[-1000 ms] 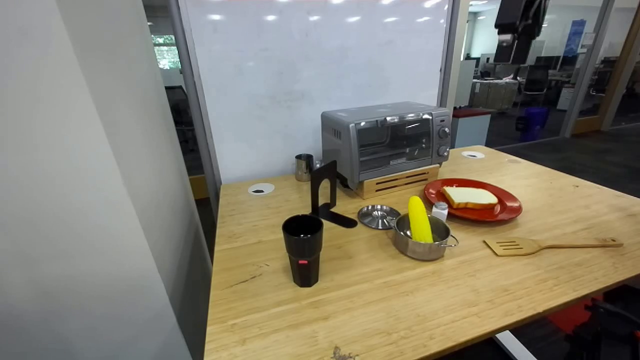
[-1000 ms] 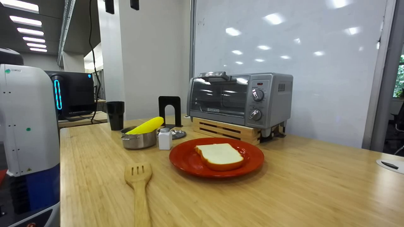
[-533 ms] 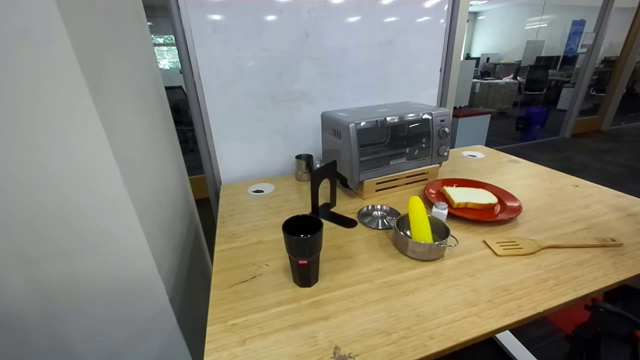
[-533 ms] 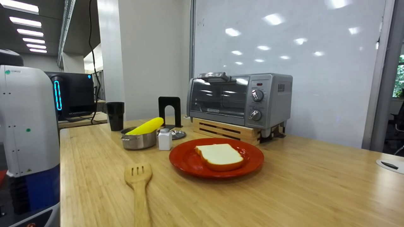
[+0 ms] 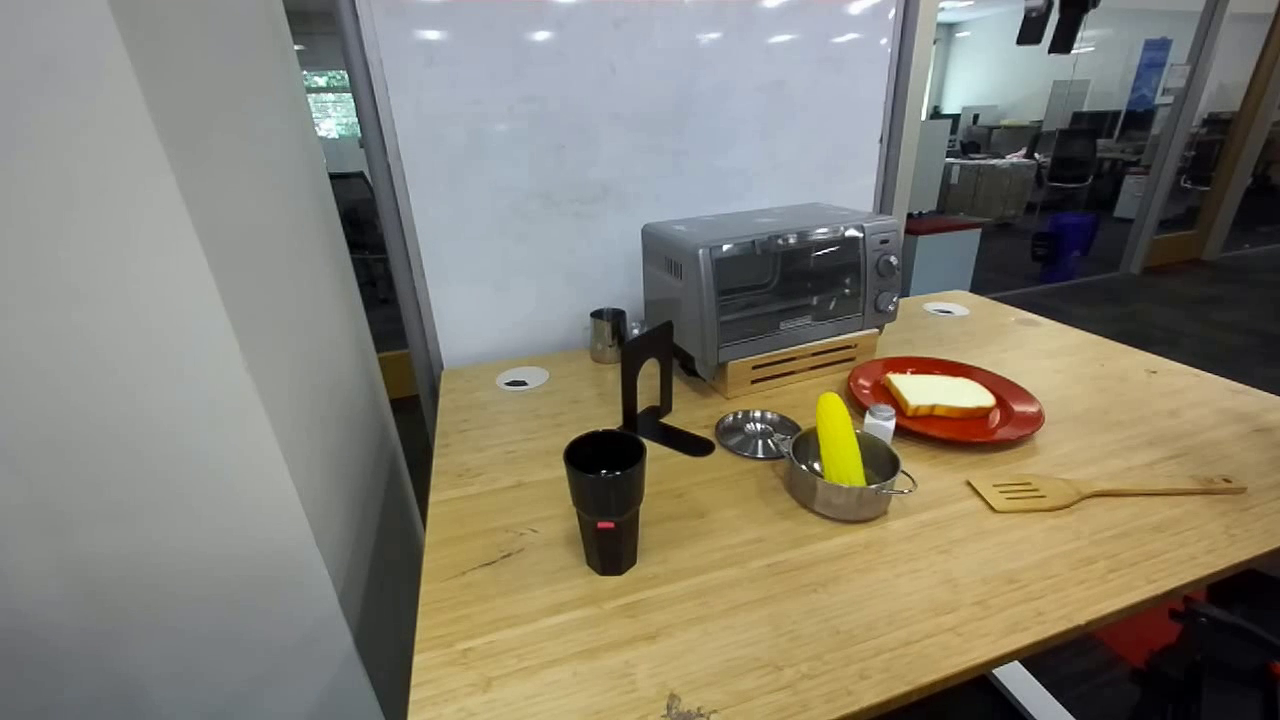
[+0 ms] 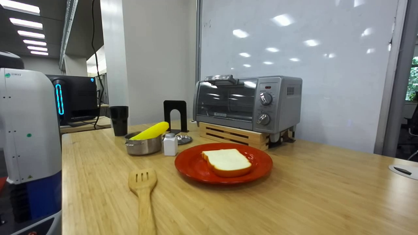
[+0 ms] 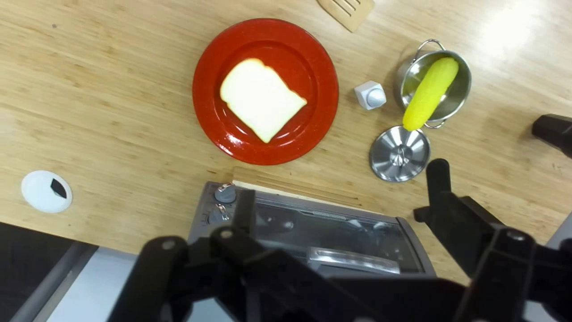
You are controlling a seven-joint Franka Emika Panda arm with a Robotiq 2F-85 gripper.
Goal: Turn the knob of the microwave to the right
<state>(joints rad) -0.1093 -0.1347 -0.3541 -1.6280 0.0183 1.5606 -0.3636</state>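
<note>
Jaws wide and empty, we hung high above; the knobs of the toaster oven lay beside one finger in the wrist view!

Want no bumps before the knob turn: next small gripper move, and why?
I'd probably shift the open gripper sideways, toward the knob end of the toaster oven, before lowering it. In the wrist view, the lower knob and upper knob both lie past one finger, outside the gap; an exterior view shows the gripper hanging high, touching nothing.
</note>
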